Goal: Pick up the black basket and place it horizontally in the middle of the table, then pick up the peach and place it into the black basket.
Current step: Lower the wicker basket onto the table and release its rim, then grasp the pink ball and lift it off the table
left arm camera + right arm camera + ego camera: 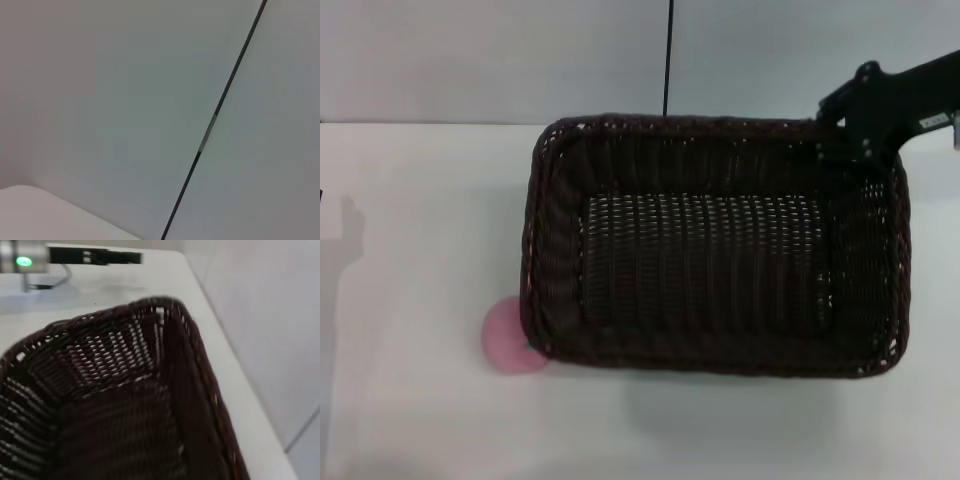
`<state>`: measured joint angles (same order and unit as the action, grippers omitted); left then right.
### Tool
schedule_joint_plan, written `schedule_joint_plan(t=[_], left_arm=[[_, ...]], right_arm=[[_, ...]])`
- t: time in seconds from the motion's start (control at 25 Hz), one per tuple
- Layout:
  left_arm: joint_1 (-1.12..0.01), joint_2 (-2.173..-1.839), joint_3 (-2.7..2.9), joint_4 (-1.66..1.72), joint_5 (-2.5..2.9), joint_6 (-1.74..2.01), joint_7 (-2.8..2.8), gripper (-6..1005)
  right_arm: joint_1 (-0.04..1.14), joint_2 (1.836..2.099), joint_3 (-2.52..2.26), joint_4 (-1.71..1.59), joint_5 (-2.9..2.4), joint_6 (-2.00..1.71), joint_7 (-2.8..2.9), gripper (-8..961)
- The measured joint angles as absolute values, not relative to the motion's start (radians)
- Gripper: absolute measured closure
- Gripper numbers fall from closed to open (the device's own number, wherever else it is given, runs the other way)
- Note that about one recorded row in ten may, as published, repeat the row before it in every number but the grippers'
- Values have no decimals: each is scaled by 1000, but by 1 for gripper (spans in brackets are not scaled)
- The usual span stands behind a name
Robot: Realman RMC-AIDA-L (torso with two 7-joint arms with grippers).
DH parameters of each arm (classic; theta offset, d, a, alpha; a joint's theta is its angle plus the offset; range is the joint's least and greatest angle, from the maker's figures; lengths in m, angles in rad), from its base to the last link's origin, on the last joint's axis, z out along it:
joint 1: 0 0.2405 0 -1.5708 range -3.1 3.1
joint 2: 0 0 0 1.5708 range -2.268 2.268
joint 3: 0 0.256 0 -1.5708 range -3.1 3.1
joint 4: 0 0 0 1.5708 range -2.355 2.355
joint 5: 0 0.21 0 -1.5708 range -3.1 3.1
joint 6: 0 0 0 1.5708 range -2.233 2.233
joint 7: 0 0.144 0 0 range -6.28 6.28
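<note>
The black basket [715, 245] lies long side across the white bench [410, 200], filling the middle and right of the head view, its open mouth facing up and nothing visible inside it. The peach [508, 338] sits on the bench at the basket's 8 o'clock corner, touching or just beside the braided rim — the corner covers part of it, so only a pink curve shows and no leaf mark can be made out.

The right gripper [865, 135] reaches in from 2 o'clock and sits at the basket's far right corner, right at the rim. It is dark against dark weave, so I cannot tell how wide it stands or whether it has hold of the rim.

The right wrist view looks down into one corner of the basket [125, 390], rim and sloped open-weave wall close up. Beyond it across the bench is the left gripper [95, 256] with a green light [23, 261] beside it.

The left gripper is out of the head view; its wrist view shows only pale wall, a thin dark seam [215, 120] and a sliver of bench edge [45, 210].
</note>
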<state>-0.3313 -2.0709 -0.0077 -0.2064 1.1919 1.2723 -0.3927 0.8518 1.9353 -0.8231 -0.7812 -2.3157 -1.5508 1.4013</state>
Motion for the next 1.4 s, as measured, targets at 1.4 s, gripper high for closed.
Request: schedule_joint_plan(t=[1.4], left_arm=[[-218,-1982,692,417,1692,1588,-1109,358]], right_arm=[[327,2046,-236,-345,-1264,-1278,835,448]])
